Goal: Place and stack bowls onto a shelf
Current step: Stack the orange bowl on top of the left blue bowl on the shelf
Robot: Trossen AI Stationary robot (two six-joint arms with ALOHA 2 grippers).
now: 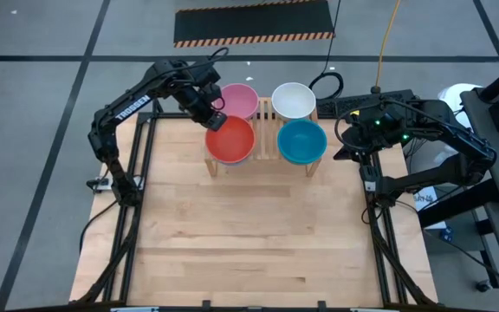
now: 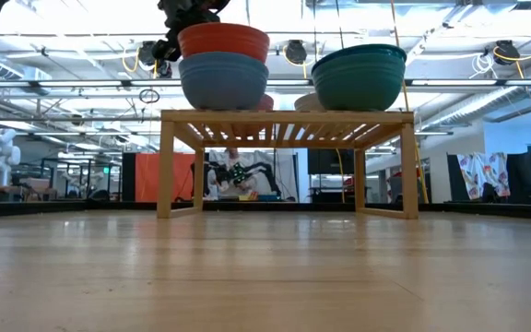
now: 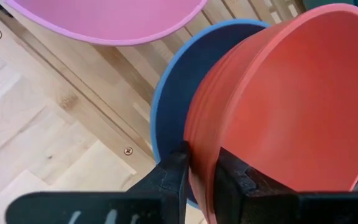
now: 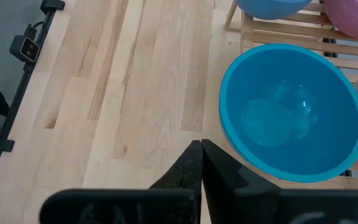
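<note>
The shelf (image 1: pixel 267 130) (image 2: pixel 284 118) stands at the table's far middle. On it the red bowl (image 1: pixel 230 139) (image 2: pixel 224 41) sits nested in the blue bowl (image 2: pixel 224 81) (image 3: pixel 166 106) at the near left. The pink bowl (image 1: pixel 239 100) (image 3: pixel 104 18) is at the far left, the white bowl (image 1: pixel 294 100) at the far right, and the teal-blue bowl (image 1: pixel 301 141) (image 4: pixel 291 115) at the near right. My left gripper (image 1: pixel 214 117) (image 3: pixel 201 171) is shut on the red bowl. My right gripper (image 1: pixel 343 152) (image 4: pixel 201 149) is shut, just right of the teal-blue bowl. My left gripper pinches the red bowl's rim (image 3: pixel 194 149) on its far left side. One finger (image 3: pixel 232 177) is inside the bowl; the other finger (image 3: pixel 176 171) is outside, between the red and blue walls. The fingers come slanting down from the far left. The red bowl sits in the blue bowl.
The wooden tabletop (image 1: pixel 249 234) spreads out near of the shelf. Black frame rails (image 1: pixel 137 199) run along the table's left and right sides. Beyond the far edge are cables and a striped floor mat (image 1: pixel 254 22).
</note>
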